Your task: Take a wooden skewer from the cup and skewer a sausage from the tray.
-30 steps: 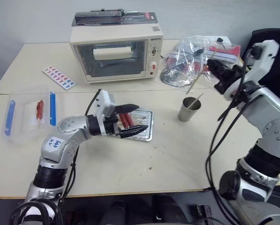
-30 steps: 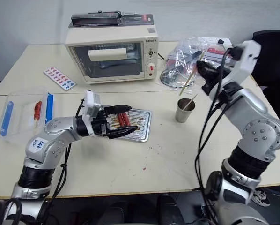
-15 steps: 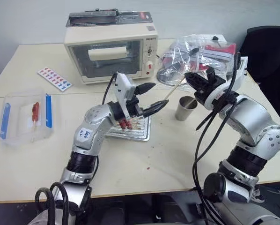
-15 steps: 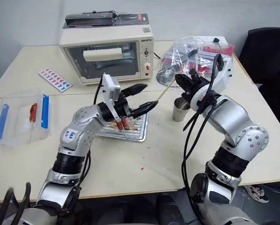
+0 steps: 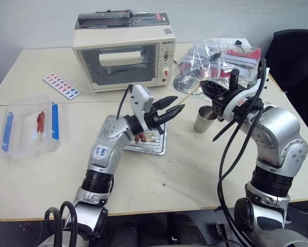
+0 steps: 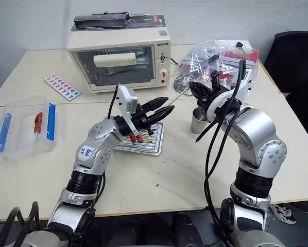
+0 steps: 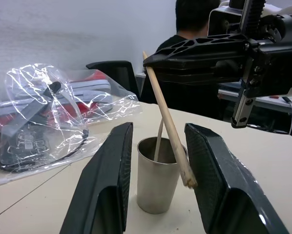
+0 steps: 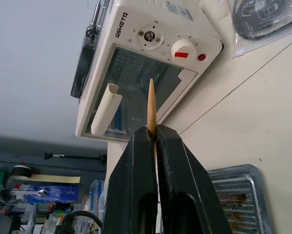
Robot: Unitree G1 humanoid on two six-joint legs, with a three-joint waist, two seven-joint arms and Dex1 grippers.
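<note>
Facing pincers: right pincer (image 8: 155, 141) pinching wooden skewer (image 8: 151, 105), left pincer (image 7: 156, 170) flanking its end.

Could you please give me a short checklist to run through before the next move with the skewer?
1. Right claw shut on the wooden skewer: ok.
2. Skewer lifted out of the cup: ok.
3. Left claw gripping the skewer: not ok, its fingers stand apart on either side.
4. Sausage lying on the tray: ok.
5. Skewer point aimed at the sausage: not ok.
</note>
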